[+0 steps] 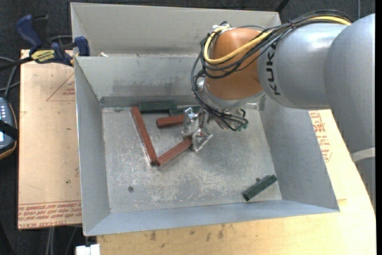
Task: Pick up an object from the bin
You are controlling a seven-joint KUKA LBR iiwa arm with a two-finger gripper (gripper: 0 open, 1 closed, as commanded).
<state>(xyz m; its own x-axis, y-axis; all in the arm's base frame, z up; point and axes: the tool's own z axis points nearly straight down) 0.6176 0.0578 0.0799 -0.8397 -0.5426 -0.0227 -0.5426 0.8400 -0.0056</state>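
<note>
In the grey metal bin (91,128) the things lie flat on the floor. At the left is a long red-brown straight bar (144,135), running from far to near. At its far end lies a dark green bar (156,107) along the far wall, and just beside this is a short red-brown bar (170,122).

From the near end of the long bar, a second red-brown bar (173,154) goes slanting up to the right. The two touch there and form a V. The gripper (197,134) stands low at the right end of this slanted bar. Whether it is released or clenched I cannot tell.

This bar looks stiff, light and hard, probably wood or plastic, and not fragile. Its sides are smooth, so a hold across the narrow width seems best to me, and nearer the middle, because an end hold may let it swing.

Well apart, near the right corner, lies a small dark green block (259,187).
</note>
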